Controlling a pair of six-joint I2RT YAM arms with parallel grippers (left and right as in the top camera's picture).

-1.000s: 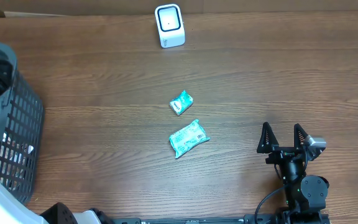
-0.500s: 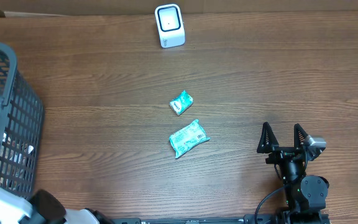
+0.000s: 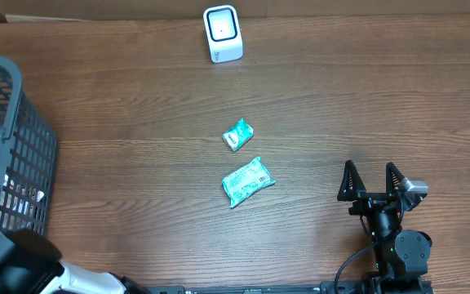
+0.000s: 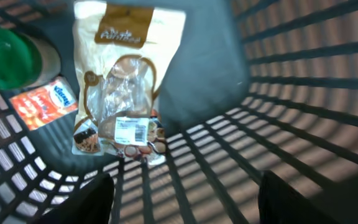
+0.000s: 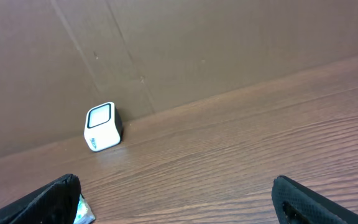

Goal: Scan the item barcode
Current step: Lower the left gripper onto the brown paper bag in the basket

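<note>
In the left wrist view a clear-and-tan snack bag (image 4: 120, 74) lies inside the grey basket (image 4: 303, 74), its white barcode label (image 4: 132, 129) facing up. My left gripper (image 4: 188, 205) hangs open well above the basket floor, a little short of the bag, with nothing between its fingers. The white scanner (image 3: 222, 33) stands at the table's far edge and also shows in the right wrist view as the scanner (image 5: 102, 126). My right gripper (image 3: 370, 167) rests open and empty at the near right of the table.
Two teal packets (image 3: 237, 134) (image 3: 248, 181) lie mid-table. The basket (image 3: 23, 155) stands at the left edge. Inside it, beside the bag, are a green lid (image 4: 8, 56) and an orange packet (image 4: 45, 102). A cardboard wall (image 5: 185, 50) runs behind the scanner.
My left arm has shifted from over the far part of the basket toward the near-left corner. The right arm and the teal packets have not moved.
</note>
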